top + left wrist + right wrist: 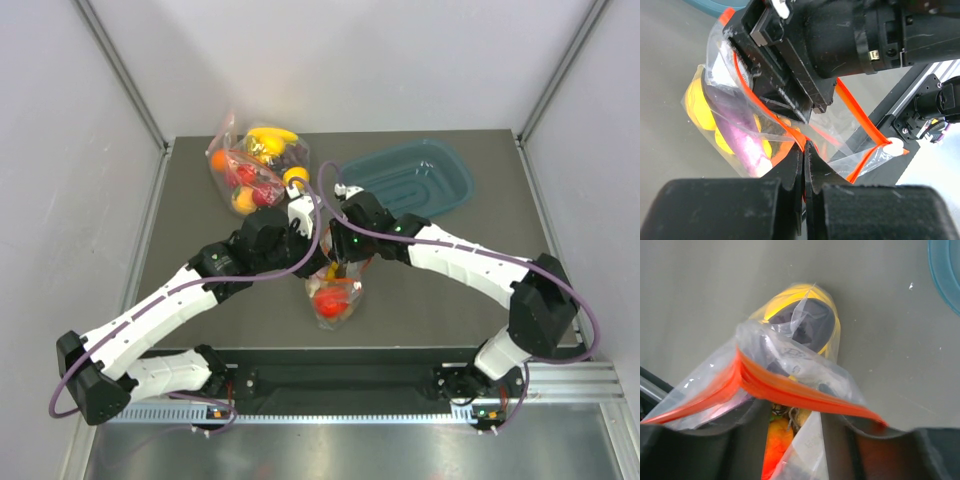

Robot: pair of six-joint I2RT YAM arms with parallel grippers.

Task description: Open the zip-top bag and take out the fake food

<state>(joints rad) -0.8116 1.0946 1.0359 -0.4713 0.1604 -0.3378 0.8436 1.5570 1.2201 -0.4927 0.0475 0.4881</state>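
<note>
**Left gripper (pixel 804 150) shut on bag (pixel 338 306)**

Its closed fingers pinch the orange zip strip (pixel 860 112). The right gripper (pixel 792 415) reaches into the bag's open mouth, jaws apart over the toy food. The bag sits mid-table (pixel 450 320) between both grippers, toy food (pixel 740 135) inside.

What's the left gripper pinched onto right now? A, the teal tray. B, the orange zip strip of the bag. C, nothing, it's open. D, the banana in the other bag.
B: the left wrist view shows the left gripper shut on the orange zip strip of the zip-top bag.
</note>
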